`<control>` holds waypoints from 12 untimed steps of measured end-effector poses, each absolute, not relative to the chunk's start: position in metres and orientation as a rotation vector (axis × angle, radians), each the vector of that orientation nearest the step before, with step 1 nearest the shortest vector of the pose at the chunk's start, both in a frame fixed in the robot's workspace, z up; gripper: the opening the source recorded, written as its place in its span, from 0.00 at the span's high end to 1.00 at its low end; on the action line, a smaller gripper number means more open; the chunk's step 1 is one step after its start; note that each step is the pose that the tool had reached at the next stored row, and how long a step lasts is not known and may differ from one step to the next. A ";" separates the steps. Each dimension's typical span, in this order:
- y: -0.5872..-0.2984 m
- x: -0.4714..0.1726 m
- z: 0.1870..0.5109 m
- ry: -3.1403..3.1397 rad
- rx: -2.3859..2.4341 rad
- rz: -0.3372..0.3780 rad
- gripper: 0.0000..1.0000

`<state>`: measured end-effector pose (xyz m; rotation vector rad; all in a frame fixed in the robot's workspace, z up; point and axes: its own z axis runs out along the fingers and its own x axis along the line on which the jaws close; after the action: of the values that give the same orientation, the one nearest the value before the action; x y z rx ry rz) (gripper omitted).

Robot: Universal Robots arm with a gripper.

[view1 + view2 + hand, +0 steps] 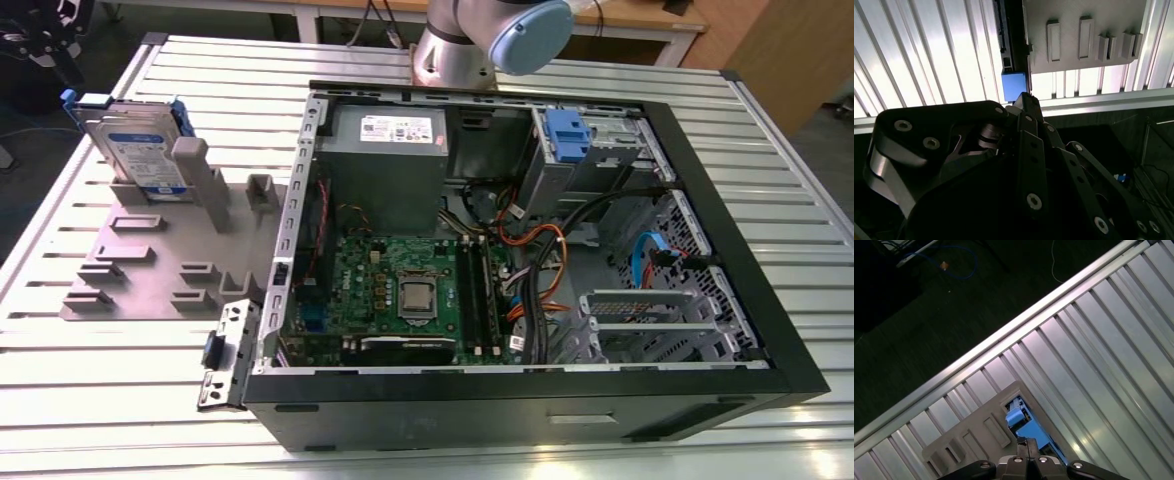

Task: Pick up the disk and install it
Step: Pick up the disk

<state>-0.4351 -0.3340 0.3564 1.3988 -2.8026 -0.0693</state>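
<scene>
Black links of the end effector (1024, 98) crowd the second wrist view. Its fingers look pressed together on nothing, tips aimed at the blue edge of the disk (1014, 86) and, as far as I can judge, not touching it. I read this as the approach to the pick. The disk (134, 150) stands on edge in the grey holder (147, 262) on the surface (120, 400), at the exterior view's left, well apart from the open case (441, 422). Nothing is installed yet.

A grasp, by my reckoning, calls for the fingers to part and straddle the thin top edge. They should sit square to the holder's slot, so the disk lifts straight out rather than jamming.

From both wrist views the disk is edge-on, so its label and metal faces are hidden, and I cannot gauge the gap between tips and carrier. In the exterior view a dark shape cut off at the upper corner on the left may be the end effector; I can hardly read it. Inside the case, cables (534, 250) lie close to the blue bracket (567, 135), and I can't tell which bay is meant.
</scene>
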 end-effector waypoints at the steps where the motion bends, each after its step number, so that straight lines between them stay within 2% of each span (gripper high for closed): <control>1: -0.334 -0.435 0.356 -2.802 1.400 -0.069 0.89; 12: -0.334 -0.435 0.356 -2.800 1.404 -0.069 0.89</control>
<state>-0.4350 -0.3340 0.3565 1.4036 -2.8000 -0.0694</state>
